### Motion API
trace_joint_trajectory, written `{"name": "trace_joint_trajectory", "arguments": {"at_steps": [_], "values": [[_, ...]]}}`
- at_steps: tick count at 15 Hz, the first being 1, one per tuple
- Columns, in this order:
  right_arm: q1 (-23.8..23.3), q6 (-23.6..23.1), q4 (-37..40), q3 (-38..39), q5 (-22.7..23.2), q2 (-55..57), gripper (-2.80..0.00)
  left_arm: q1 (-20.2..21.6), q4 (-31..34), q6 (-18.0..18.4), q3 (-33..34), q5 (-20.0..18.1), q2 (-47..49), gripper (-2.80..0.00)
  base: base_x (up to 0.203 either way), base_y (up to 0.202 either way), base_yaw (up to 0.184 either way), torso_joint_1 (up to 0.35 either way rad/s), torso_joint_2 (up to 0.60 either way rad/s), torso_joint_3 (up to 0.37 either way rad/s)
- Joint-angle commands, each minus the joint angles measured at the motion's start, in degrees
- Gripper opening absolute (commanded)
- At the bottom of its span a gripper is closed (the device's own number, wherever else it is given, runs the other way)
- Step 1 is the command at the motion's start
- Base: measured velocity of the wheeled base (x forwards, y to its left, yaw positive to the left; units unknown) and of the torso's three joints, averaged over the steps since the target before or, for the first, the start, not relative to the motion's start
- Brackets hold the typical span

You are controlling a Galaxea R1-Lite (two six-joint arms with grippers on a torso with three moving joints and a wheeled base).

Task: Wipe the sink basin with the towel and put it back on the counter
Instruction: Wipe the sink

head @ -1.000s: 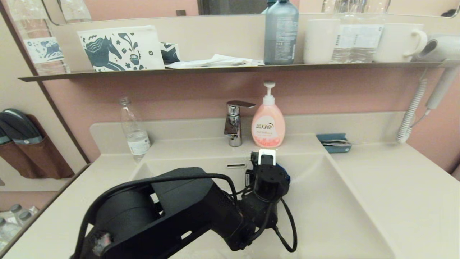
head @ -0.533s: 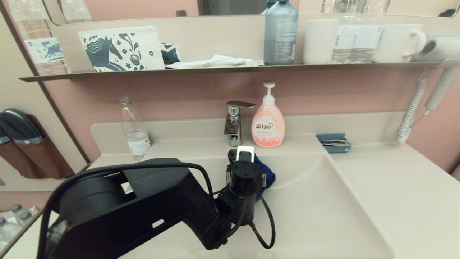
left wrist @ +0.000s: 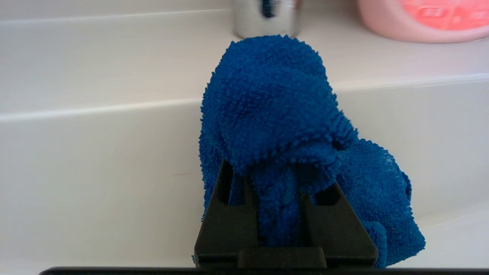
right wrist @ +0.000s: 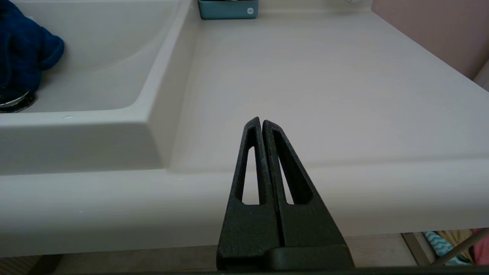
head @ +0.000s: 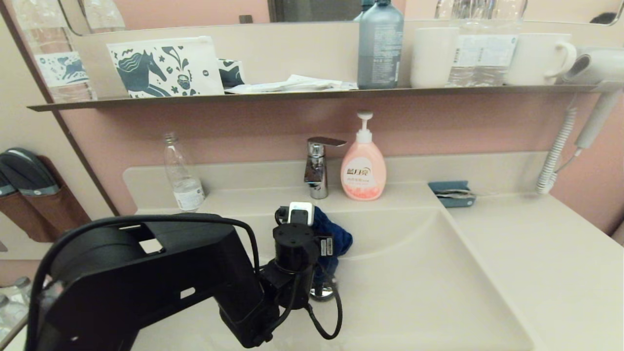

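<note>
My left gripper is shut on a bunched blue towel. It holds the towel against the back wall of the cream sink basin, just below the faucet. In the head view the towel shows to the right of the black left wrist, above the chrome drain plug; the fingers are hidden under the wrist. The overflow slot is hidden behind the arm. My right gripper is shut and empty, parked at the front edge of the counter right of the basin. It is out of the head view.
A chrome faucet and a pink soap pump bottle stand behind the basin. A clear bottle is at back left and a teal box at back right. A dark-edged shelf hangs above. A hair-dryer cord hangs at right.
My left arm has swept leftward along the basin's back wall with the towel in its grip. The drain plug has come into view. The right arm shows no change.
</note>
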Motion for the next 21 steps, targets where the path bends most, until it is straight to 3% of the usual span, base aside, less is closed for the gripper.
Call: {"name": "trace_joint_trajectory", "arguments": {"at_steps": [1, 6, 8, 11, 21], "values": [[0.0, 0.0, 0.0, 0.0, 0.0, 0.0, -2.8, 5.5, -3.1, 1.3, 2.8, -1.2, 0.3, -2.8, 0.0, 0.0, 0.0, 0.0, 0.0, 0.0], [0.0, 0.0, 0.0, 0.0, 0.0, 0.0, -2.8, 9.7, -6.8, 3.0, 7.8, -4.1, -1.0, -2.8, 0.0, 0.0, 0.0, 0.0, 0.0, 0.0], [0.0, 0.0, 0.0, 0.0, 0.0, 0.0, -2.8, 9.4, -6.6, 2.9, 9.2, -4.2, -3.2, -2.8, 0.0, 0.0, 0.0, 0.0, 0.0, 0.0], [0.0, 0.0, 0.0, 0.0, 0.0, 0.0, -2.8, 5.8, -5.0, 3.0, 11.1, -2.2, -5.4, -2.8, 0.0, 0.0, 0.0, 0.0, 0.0, 0.0], [0.0, 0.0, 0.0, 0.0, 0.0, 0.0, -2.8, 7.9, -2.2, 3.1, 18.1, -2.2, -12.2, -2.8, 0.0, 0.0, 0.0, 0.0, 0.0, 0.0]]}}
